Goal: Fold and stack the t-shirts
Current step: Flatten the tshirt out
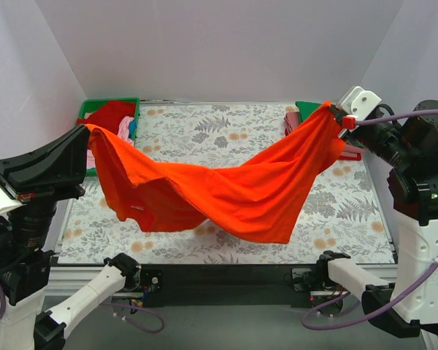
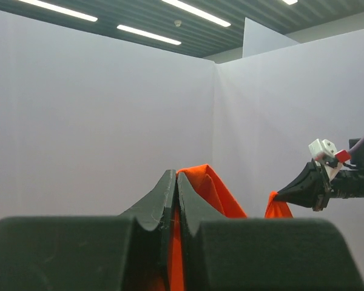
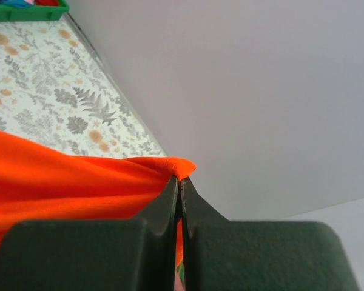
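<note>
Both claws are pinched tight on soft orange cloth. The left gripper [image 2: 175, 177] and right gripper [image 3: 179, 180] each clamp a bunched edge of the shirt [image 1: 233, 193], which sags hammock-like, wrinkly, above the floral table [image 1: 197, 135].

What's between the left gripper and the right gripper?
The orange t-shirt, pinched by the left gripper and right gripper, sags between them over the table, seen in the top view.
</note>
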`<action>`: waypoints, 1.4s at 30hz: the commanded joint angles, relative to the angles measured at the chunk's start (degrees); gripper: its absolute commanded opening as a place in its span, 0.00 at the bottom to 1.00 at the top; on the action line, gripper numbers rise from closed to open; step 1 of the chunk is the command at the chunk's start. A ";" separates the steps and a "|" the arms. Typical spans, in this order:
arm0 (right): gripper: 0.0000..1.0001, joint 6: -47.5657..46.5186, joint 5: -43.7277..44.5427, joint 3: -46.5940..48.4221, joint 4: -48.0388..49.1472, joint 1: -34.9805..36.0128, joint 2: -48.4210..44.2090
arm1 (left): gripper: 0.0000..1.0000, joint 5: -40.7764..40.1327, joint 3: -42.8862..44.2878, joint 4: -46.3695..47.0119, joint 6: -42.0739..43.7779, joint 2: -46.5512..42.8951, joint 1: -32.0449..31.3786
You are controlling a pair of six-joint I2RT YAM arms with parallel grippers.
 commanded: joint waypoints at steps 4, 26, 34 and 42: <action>0.01 3.21 -6.54 -13.16 1.25 -1.10 1.00 | 0.00 -2.90 -8.36 -2.25 -0.61 -0.40 0.12; 0.98 -10.19 -9.32 -40.12 1.30 4.26 15.54 | 0.00 -19.53 -45.48 11.29 -3.51 12.26 2.41; 0.83 -21.84 -10.96 -59.75 -8.95 19.98 2.86 | 0.00 -16.80 -45.57 6.89 -2.98 9.54 2.58; 0.67 -13.14 -0.59 -66.60 -0.70 29.56 1.01 | 0.00 -16.36 -46.18 5.31 -4.21 7.51 2.59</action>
